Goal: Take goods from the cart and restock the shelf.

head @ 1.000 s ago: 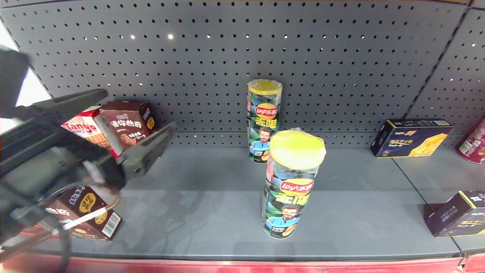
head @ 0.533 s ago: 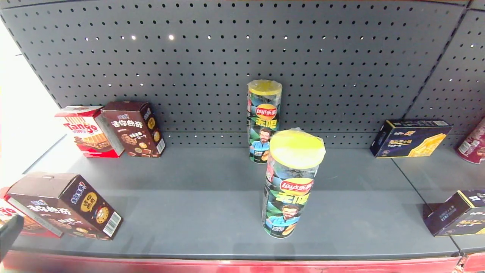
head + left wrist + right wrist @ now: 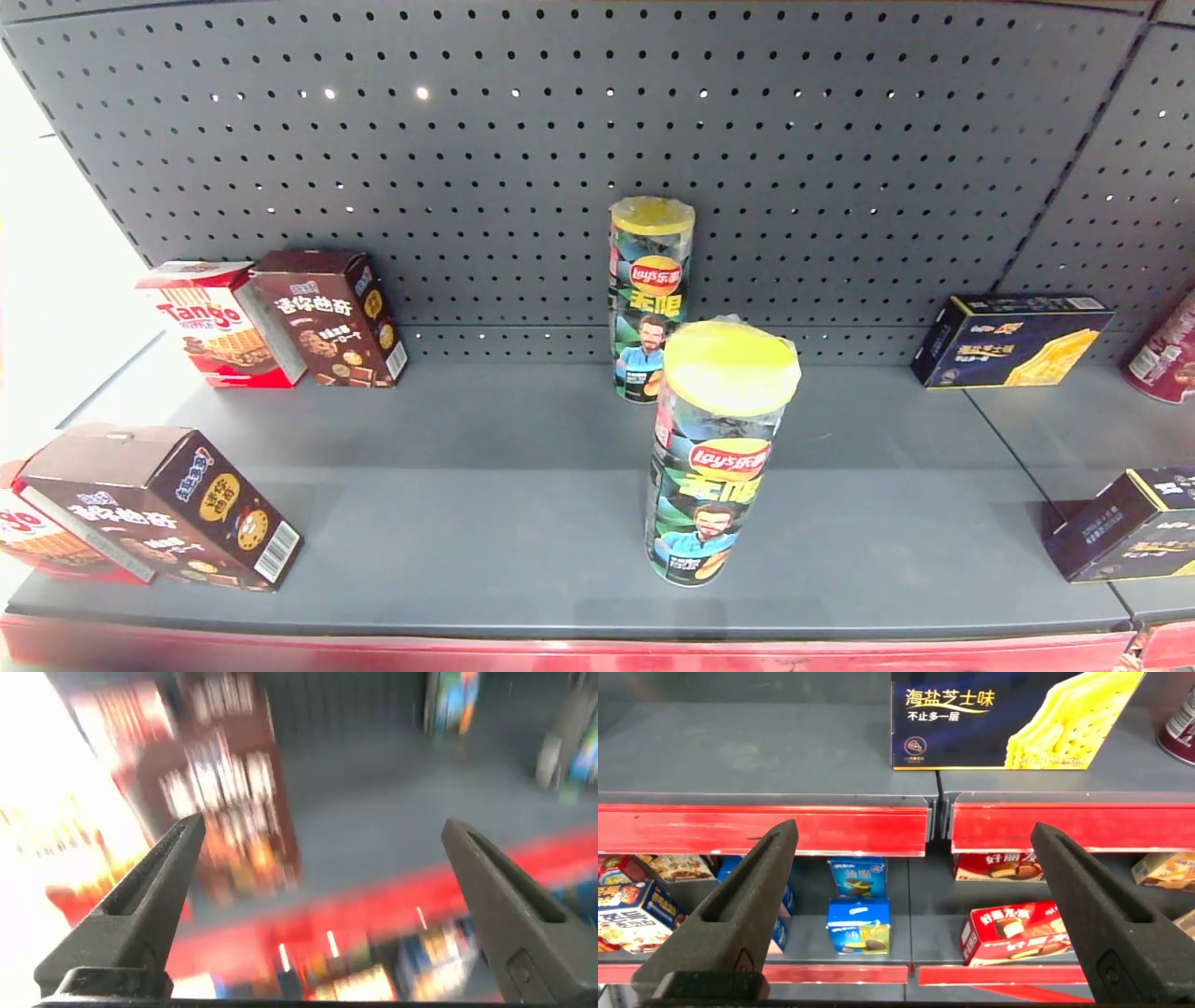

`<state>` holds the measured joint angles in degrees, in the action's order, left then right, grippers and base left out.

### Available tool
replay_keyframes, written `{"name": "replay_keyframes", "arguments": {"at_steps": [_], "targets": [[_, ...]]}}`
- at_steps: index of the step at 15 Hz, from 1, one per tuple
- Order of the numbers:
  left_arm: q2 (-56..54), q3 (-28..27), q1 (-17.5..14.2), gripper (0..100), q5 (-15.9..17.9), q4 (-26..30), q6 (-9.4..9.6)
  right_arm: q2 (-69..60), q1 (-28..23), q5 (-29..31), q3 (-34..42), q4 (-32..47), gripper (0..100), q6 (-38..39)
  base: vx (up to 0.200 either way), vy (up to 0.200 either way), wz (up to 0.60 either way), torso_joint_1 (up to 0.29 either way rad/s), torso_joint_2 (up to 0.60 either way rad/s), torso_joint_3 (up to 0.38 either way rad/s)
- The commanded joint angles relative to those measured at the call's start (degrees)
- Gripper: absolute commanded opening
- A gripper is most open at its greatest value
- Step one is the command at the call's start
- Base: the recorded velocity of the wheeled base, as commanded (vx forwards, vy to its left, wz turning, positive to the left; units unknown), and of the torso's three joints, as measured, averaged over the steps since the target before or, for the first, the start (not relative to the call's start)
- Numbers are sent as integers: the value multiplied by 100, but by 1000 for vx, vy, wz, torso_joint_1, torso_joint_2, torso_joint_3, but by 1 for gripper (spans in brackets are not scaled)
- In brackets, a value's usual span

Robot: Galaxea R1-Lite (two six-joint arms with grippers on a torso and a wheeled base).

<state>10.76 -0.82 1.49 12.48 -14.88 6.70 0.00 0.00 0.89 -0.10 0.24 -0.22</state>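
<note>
Two matte, dark-grey wedge tools

The left tool [image 3: 322,826] and right tool [image 3: 913,829] each have two flat charcoal fingers [image 3: 738,924] tapering to blunt tips, with a small round recess near the wide base.

L hand [image 3: 322,824], R hand [image 3: 915,829]: spread wide.

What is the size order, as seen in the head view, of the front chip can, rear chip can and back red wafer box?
1. Front chip can, largest; it stands nearer the camera.
2. Rear chip can and back red wafer box: about alike, the can taller, the box wider, so unranked.
</note>
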Motion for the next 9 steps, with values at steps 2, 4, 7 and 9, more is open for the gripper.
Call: {"name": "replay_keyframes", "arguments": {"at_steps": [2,4,7,9], "targets": [[-742,82,18,100,26,996,15,0,0,-1,1,2,100,-4,0,0,0,0,0,0],[-742,82,18,100,9,1093,-90,0,0,-1,1,2,100,-4,0,0,0,0,0,0],[-734,82,36,100,26,1084,-257,0,0,-1,1,2,100,-4,0,0,0,0,0,0],[-760,82,-52,100,35,1084,-293,0,0,-1,1,2,100,-4,0,0,0,0,0,0]]}}
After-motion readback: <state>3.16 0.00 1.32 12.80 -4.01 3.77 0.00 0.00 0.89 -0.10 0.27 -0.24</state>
